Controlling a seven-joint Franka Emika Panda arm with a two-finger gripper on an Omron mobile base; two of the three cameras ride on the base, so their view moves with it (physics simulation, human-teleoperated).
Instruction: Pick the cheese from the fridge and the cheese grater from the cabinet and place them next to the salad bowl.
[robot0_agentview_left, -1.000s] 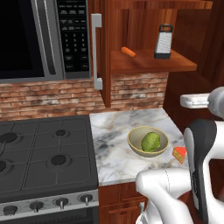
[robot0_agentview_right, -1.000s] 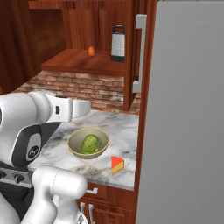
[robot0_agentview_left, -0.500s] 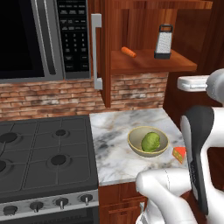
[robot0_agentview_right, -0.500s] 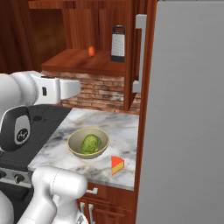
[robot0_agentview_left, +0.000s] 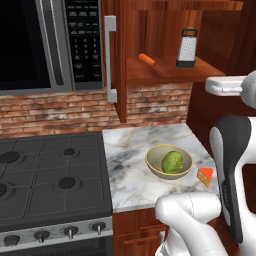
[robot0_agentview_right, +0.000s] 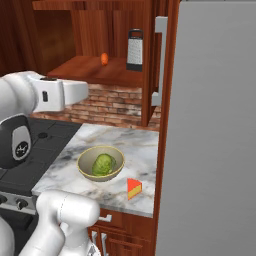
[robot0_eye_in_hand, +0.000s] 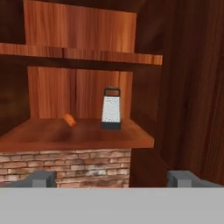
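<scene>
The silver cheese grater (robot0_eye_in_hand: 111, 108) stands upright on the shelf of the open wooden cabinet (robot0_eye_in_hand: 78, 135), straight ahead of my gripper (robot0_eye_in_hand: 112, 178) and some way off. The jaws are open and hold nothing. From the base the cheese grater (robot0_agentview_left: 186, 47) (robot0_agentview_right: 134, 49) shows at the shelf's right end. The cheese (robot0_agentview_left: 205, 175) (robot0_agentview_right: 133, 188) lies on the marble counter just right of the salad bowl (robot0_agentview_left: 153, 169) (robot0_agentview_right: 83, 169), which holds a lettuce head. The grey fridge (robot0_agentview_right: 215, 125) stands shut on the right.
An orange carrot (robot0_eye_in_hand: 69, 120) (robot0_agentview_left: 147, 59) lies on the same shelf, left of the grater. The cabinet door (robot0_agentview_left: 116, 60) hangs open to the left with its silver handle. A black microwave (robot0_agentview_left: 45, 42) sits over the gas stove (robot0_agentview_left: 50, 175).
The arm has lifted the hand from just above counter height up to the level of the cabinet shelf. Cheese, bowl and grater have not moved.
</scene>
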